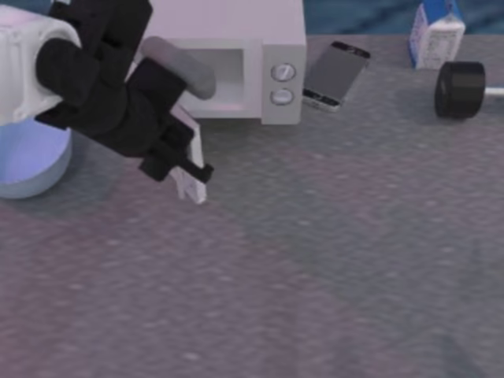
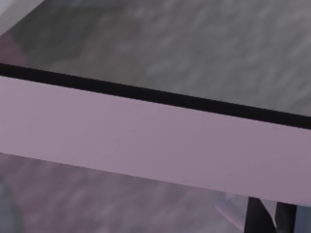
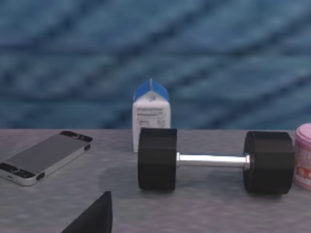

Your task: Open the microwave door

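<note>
The white microwave (image 1: 236, 24) stands at the table's back, left of centre, with two silver knobs (image 1: 282, 73) on its right panel. Its cavity (image 1: 223, 75) shows. The microwave door (image 1: 195, 187) is swung out toward the front and appears edge-on. My left gripper (image 1: 186, 168) reaches in from the upper left and is shut on the door's free edge. In the left wrist view the door (image 2: 155, 141) fills a wide pale band, and dark fingers (image 2: 255, 218) show at its lower edge. My right arm is out of the top view; a dark part of my right gripper (image 3: 95, 218) shows in its wrist view.
A phone (image 1: 336, 75) lies right of the microwave. Farther right are a blue-and-white carton (image 1: 435, 33) and a black dumbbell (image 1: 461, 89). A pink tub (image 3: 303, 155) sits beside the dumbbell (image 3: 214, 160). A pale blue round object (image 1: 31, 161) lies under my left arm.
</note>
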Controlling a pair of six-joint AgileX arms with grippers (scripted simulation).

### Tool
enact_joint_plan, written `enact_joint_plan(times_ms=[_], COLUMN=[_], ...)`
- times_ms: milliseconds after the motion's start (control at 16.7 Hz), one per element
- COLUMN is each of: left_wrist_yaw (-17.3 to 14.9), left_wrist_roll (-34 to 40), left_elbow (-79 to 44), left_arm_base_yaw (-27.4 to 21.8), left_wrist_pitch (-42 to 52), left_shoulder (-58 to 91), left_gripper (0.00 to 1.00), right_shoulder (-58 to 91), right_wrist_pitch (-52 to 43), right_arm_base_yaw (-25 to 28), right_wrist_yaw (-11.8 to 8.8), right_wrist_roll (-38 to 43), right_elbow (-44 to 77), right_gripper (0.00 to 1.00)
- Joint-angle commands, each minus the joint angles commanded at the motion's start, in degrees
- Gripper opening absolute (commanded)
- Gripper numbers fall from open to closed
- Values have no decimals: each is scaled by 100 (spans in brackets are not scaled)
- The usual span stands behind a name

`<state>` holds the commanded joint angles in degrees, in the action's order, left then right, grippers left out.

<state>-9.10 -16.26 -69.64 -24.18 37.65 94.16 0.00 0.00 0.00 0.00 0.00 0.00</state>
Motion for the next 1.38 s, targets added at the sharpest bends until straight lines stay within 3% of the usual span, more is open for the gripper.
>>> enact_joint_plan(times_ms=[180,1380], left_wrist_yaw=[-113,-113], left_wrist_roll=[-186,-186], left_elbow=[23,23], left_arm_base_yaw=[78,78], left_wrist_pitch=[-14,-14], left_shoulder=[-103,-103], left_gripper=[0,0], right_shoulder=[0,0], right_wrist_pitch=[0,0], right_arm_base_yaw=[0,0], right_wrist_yaw=[0,0], right_wrist_roll=[0,0], right_elbow=[0,0], right_gripper=[100,100])
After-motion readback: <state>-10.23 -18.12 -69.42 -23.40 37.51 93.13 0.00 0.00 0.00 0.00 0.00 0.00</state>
